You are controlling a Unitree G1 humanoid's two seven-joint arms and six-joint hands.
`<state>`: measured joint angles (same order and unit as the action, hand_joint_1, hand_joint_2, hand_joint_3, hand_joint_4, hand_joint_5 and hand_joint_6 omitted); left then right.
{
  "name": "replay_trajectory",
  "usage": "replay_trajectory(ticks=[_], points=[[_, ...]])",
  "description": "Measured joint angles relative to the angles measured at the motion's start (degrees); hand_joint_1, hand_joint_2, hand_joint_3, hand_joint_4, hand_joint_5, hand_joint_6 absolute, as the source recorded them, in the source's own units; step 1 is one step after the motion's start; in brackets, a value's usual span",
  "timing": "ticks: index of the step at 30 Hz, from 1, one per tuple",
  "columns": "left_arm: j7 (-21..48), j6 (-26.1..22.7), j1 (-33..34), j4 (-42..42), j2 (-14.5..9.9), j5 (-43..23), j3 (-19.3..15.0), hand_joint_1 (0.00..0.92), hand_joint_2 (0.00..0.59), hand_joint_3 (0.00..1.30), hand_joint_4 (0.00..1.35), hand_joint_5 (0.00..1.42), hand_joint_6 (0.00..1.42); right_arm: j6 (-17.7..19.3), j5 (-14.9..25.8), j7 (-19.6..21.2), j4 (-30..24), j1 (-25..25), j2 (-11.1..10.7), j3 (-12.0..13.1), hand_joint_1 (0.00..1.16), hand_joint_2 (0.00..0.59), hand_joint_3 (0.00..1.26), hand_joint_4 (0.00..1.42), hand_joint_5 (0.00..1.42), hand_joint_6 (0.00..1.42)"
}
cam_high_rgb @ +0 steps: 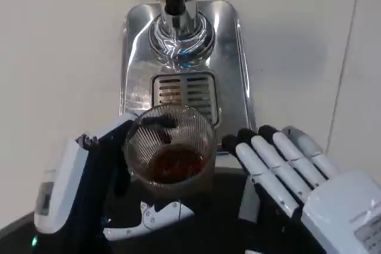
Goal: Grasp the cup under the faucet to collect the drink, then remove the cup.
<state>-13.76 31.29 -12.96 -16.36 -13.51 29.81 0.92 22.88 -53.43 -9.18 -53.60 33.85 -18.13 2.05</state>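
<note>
A ribbed clear glass cup (pixel 171 147) with dark reddish drink at its bottom is in the lower middle of the head view, in front of the drip grille (pixel 183 90). My left hand (pixel 95 176) wraps around the cup's left side and holds it. The faucet (pixel 176 1) with its black spout stands at the top, over the chrome dispenser base (pixel 229 57). My right hand (pixel 286 168) lies to the right of the cup, fingers stretched out together toward the dispenser, holding nothing and apart from the glass.
The chrome dispenser stands on a pale countertop (pixel 59 57) that stretches left and right. A dark surface (pixel 226 206) lies beneath the cup and hands near the bottom edge.
</note>
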Motion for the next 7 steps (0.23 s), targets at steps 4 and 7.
replay_trajectory(ticks=[4,7], points=[[0.3,0.0,0.3,0.0,0.2,0.0,0.0,0.705,0.064,1.29,1.14,1.36,1.42,-0.3,1.0,-0.6,0.0,0.1,0.0,0.5,0.08,0.586,0.0,0.0,0.0,0.0],[0.5,0.0,0.5,0.0,0.4,0.0,0.0,0.707,0.065,1.29,1.14,1.36,1.42,-0.7,1.1,-1.2,0.0,-0.5,0.2,0.5,0.08,0.586,0.0,0.0,0.0,0.0]])
